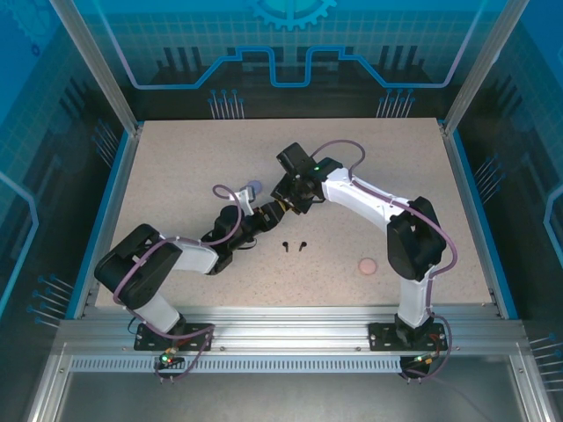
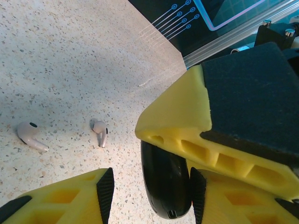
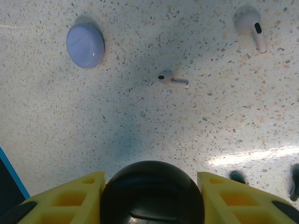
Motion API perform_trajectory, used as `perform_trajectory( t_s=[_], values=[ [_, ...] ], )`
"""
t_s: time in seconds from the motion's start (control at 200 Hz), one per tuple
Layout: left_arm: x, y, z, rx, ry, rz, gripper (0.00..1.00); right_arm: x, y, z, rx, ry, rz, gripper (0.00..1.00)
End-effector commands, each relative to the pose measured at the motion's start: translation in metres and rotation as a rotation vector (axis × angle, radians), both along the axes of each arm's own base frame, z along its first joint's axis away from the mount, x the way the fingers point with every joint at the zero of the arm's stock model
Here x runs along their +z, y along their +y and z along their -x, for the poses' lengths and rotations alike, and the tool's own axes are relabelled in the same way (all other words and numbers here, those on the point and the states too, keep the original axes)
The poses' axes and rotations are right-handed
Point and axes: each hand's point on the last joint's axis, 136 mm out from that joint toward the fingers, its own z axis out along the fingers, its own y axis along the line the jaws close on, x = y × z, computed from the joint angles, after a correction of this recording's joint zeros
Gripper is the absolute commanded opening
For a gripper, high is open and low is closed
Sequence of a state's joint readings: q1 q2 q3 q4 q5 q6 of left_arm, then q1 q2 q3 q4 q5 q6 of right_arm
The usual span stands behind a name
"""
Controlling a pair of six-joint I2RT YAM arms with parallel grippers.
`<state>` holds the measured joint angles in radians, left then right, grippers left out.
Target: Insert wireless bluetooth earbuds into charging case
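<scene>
In my left wrist view, a pale earbud (image 2: 30, 135) lies at middle left, a second earbud (image 2: 99, 131) just right of it. At bottom centre my left gripper (image 2: 150, 186) stands spread, the black case (image 2: 166, 184) between its pads, a gap on the left. My right gripper (image 3: 152, 186) pinches that case.
</scene>
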<state>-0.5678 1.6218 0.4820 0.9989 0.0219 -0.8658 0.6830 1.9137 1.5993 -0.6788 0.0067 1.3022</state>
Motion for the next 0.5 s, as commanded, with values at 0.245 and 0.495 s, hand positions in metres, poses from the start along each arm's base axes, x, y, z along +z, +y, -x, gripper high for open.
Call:
perform_trajectory(
  t_s=[0.245, 0.495],
  values=[
    [0.021, -0.001, -0.017, 0.059, -0.070, 0.052, 0.42, 0.005, 0.015, 0.004, 0.022, 0.013, -0.031, 0.39],
    [0.022, 0.007, -0.020, 0.118, -0.077, 0.098, 0.35, 0.000, 0.017, 0.008, -0.004, 0.035, -0.049, 0.39]
  ],
)
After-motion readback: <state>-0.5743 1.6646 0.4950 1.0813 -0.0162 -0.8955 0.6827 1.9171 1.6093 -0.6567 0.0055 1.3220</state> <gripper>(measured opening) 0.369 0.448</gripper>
